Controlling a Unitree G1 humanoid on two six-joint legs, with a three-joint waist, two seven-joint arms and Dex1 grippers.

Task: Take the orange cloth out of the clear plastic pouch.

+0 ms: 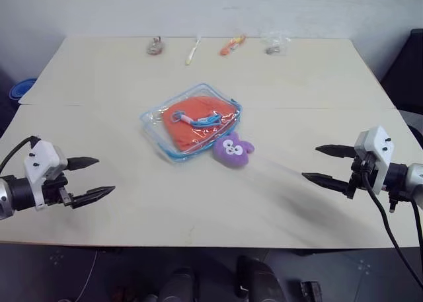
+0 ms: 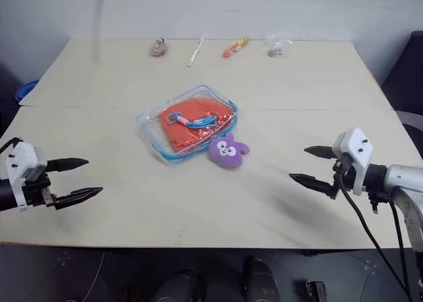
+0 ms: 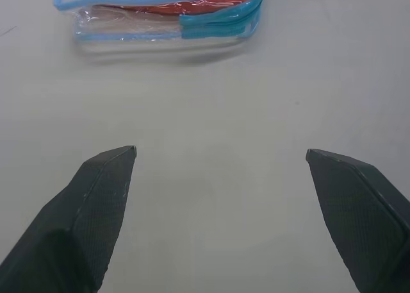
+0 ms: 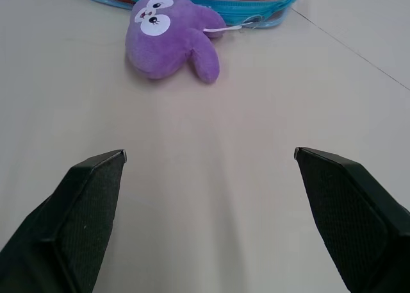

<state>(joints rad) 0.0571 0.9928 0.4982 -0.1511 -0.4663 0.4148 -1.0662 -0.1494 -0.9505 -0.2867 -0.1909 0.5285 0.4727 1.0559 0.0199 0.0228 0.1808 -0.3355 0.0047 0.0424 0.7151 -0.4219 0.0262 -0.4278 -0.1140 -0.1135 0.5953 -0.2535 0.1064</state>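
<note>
The clear plastic pouch (image 1: 190,121) with light blue edging lies flat at the table's middle, and the orange cloth (image 1: 192,125) sits inside it under a blue zipper pull. A small purple plush toy (image 1: 232,150) rests against the pouch's near right corner. My left gripper (image 1: 91,178) hovers open over the table's near left, well short of the pouch (image 3: 160,14). My right gripper (image 1: 324,163) stands open at the near right, pointing toward the plush (image 4: 168,35) and the pouch's zipper end (image 4: 250,11). Nothing is between either pair of fingers.
Along the table's far edge lie a small reddish item (image 1: 155,47), a pale stick-like item (image 1: 193,51), an orange item (image 1: 231,45) and a tiny clear bag (image 1: 274,44). A blue object (image 1: 21,88) sits off the table's left side. A seam (image 1: 317,108) crosses the tabletop.
</note>
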